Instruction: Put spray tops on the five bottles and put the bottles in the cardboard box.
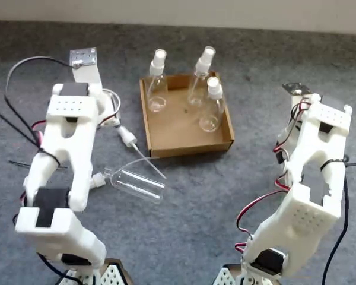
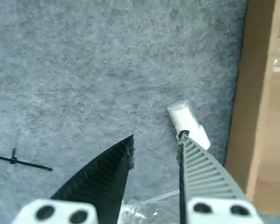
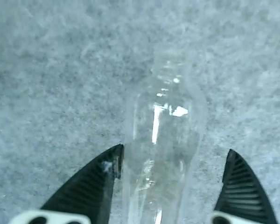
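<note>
Here the left claw [image 2: 156, 136] gapes beside a spray top [image 2: 184, 119]; the right claw [image 3: 175, 149] gapes astride a bottle [image 3: 163, 121].

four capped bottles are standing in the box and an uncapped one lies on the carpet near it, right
No, three capped bottles stand in the box, not four; the high view shows it. An uncapped one does lie on the carpet near it.

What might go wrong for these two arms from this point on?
The loose spray top lies close beside the cardboard box wall, so the open left fingers might bump the box reaching for it. The clear bottle between the open right fingers looks smooth and may slip when squeezed. Three capped bottles stand in the box; adding another might topple them.
</note>
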Robot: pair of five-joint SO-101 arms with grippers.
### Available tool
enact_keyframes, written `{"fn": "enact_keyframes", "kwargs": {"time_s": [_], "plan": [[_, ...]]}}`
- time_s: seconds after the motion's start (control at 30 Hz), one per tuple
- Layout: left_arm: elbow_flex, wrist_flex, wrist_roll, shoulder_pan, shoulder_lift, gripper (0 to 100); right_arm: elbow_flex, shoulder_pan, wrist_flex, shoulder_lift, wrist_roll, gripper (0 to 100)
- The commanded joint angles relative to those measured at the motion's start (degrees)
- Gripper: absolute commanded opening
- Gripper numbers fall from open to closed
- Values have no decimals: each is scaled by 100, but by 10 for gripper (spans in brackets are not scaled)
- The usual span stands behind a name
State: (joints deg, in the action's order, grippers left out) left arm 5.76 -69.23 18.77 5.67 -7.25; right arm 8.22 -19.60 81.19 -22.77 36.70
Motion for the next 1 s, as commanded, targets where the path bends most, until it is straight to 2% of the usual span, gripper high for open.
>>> {"fn": "enact_keyframes", "kwargs": {"time_s": [0.0,0.23,0.4,0.67,0.83,0.97], "plan": [[-567,149,985,-365,-426,155,426,48,57,31,-149,272],[-1007,149,1820,-505,-1455,155,418,136,57,31,-149,272],[-1200,132,1855,-620,-1965,155,418,180,57,31,-149,272],[-1147,141,1855,-629,-2044,149,418,198,22,31,-149,272],[-1200,141,1855,-602,-2044,5,418,171,22,31,-141,272],[-1279,167,1837,-541,-2000,14,418,154,31,31,-132,272]]}}
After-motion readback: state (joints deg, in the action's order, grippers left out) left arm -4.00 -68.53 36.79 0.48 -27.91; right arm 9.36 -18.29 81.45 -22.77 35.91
